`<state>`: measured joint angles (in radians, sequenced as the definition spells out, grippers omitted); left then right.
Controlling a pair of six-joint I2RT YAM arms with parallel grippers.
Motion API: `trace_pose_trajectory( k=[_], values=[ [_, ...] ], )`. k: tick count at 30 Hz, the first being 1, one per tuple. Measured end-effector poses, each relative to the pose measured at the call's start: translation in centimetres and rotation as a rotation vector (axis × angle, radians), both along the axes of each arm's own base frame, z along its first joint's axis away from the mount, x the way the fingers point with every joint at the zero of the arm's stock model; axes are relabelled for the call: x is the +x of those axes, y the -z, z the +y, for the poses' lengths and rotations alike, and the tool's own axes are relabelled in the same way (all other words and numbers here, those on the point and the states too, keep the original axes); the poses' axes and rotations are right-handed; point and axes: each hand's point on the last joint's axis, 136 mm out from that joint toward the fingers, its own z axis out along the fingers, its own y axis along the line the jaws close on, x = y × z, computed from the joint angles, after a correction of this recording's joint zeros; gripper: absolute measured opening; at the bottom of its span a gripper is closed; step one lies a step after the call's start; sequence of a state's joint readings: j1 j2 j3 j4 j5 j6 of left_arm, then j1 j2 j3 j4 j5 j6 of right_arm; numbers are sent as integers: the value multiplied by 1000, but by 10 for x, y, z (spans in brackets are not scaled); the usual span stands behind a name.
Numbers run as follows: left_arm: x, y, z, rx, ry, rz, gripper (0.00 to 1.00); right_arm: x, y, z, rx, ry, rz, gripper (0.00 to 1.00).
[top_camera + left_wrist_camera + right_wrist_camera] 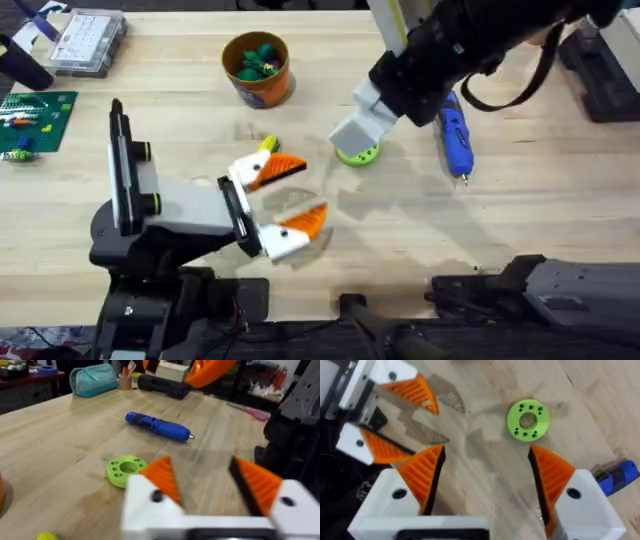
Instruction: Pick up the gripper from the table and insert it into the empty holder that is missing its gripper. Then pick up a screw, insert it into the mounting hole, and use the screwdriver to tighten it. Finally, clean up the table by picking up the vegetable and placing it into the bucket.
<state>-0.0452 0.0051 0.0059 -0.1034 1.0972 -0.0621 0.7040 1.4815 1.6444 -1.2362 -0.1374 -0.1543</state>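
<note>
Right gripper (485,480) spread wide, nothing in it, hanging over the green ring (528,420). Left gripper (205,485) wide open too, both orange fingers (275,170) on. Screwdriver (454,136) lies beside the ring; bucket (258,68) farther back, vegetables inside.

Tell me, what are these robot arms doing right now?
Neither arm holds anything. The right pincer hangs open above the wooden table, near the lime-green ring with holes. The left pincer is open too. The blue pen-shaped screwdriver lies untouched on the table. The round orange bucket already has something green inside.
</note>
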Motion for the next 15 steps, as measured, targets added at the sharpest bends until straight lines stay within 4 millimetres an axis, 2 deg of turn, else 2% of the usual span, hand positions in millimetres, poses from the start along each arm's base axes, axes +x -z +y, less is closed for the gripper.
trace_pose_trajectory(
  k=[4,5,7,15],
  values=[
    [2,0,1,2,-10,-4,114,0,0,0,1,-1,1,997],
    [2,0,1,3,-14,-6,33,0,0,0,2,-1,1,997],
    [3,0,1,4,-17,-7,6,0,0,0,1,-3,0,997],
    [3,0,2,4,-21,-8,5,0,0,1,2,-4,-1,997]
  ],
)
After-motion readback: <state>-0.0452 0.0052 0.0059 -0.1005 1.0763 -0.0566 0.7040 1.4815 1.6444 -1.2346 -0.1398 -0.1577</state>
